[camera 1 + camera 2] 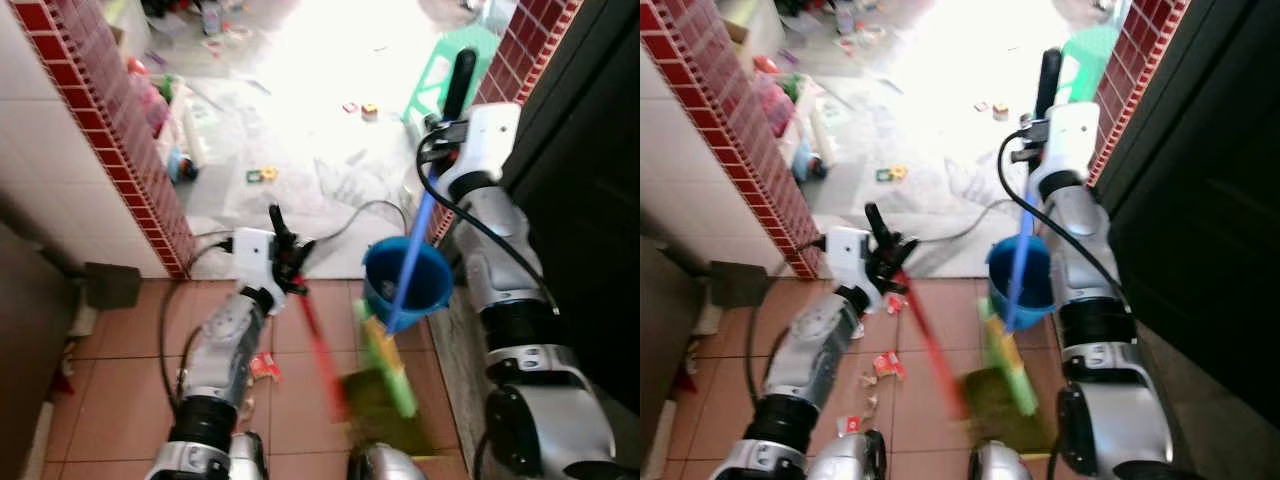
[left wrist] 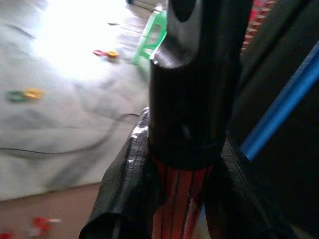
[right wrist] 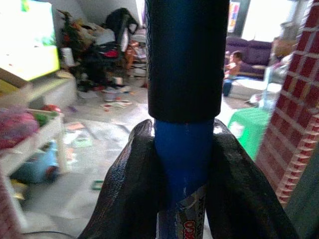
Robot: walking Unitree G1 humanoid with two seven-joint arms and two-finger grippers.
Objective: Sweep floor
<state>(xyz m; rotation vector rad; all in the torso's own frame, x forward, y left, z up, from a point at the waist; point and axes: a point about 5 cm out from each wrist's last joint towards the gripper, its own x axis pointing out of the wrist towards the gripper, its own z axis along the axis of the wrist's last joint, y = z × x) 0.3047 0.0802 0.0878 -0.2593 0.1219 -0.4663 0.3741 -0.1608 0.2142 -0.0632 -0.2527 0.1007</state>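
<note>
My left gripper [image 1: 285, 252] is shut on a red dustpan handle [image 1: 318, 350] just below its black grip. The handle slants down to a blurred dark olive dustpan [image 1: 385, 378] on the terracotta tiles. In the left wrist view both black fingers [image 2: 124, 189] press the red handle [image 2: 179, 199]. My right gripper [image 1: 452, 128], held higher by the right wall, is shut on a blue handle [image 1: 413, 250] under its black cap. That handle runs down past a blue bucket to a green brush head on the tiles. Paper scraps [image 1: 885, 368] lie on the tiles near my left arm.
A red-brick-edged white wall [image 1: 130, 160] stands on the left and a dark door [image 1: 590, 200] on the right. Beyond the tiles lies a bright grey floor with small toys [image 1: 262, 175], a cable [image 1: 350, 218] and a green stool [image 1: 445, 65].
</note>
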